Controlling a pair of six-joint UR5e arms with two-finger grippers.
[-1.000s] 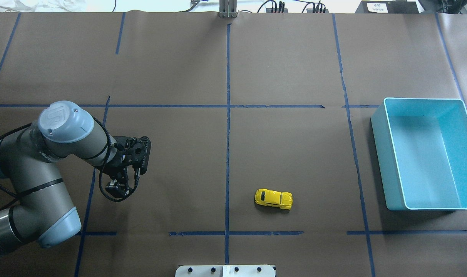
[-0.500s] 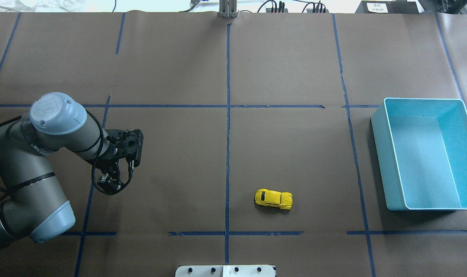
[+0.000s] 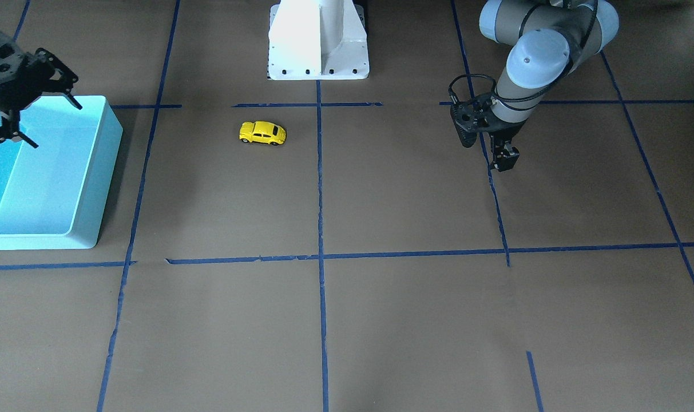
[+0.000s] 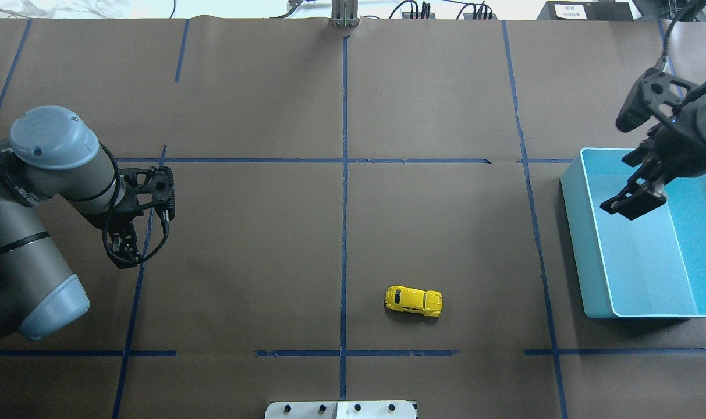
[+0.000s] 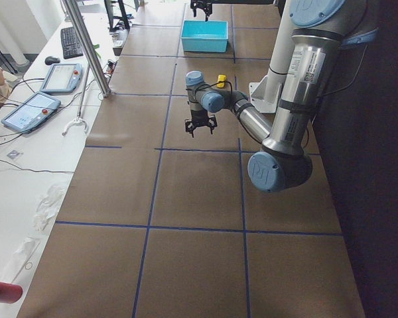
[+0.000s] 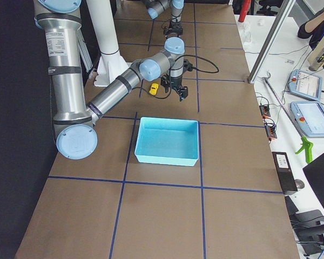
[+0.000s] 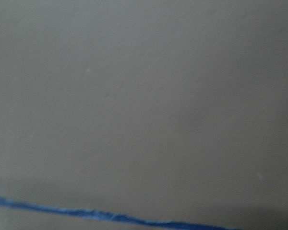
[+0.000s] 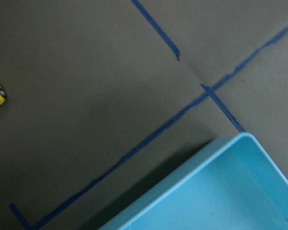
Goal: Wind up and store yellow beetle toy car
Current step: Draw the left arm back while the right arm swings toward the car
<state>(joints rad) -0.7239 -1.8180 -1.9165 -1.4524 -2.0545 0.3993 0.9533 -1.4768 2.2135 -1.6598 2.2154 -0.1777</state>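
Yellow beetle toy car (image 4: pixel 414 301) sits on the surface, lower centre of the overhead view. Right gripper (image 4: pixel 632 205), fingers spread above the light blue bin (image 4: pixel 574 233), should straddle the car's flanks squarely. The left gripper (image 4: pixel 121 253) is open.

Toy car (image 4: pixel 414 301) on the counter (image 4: pixel 434 116) just right of centre toward the robot-side edge, bin (image 4: pixel 575 244) well apart at the right edge, right fingers (image 4: pixel 632 205) raised by the bin, left fingers (image 3: pixel 504 155) above the counter near the left edge.
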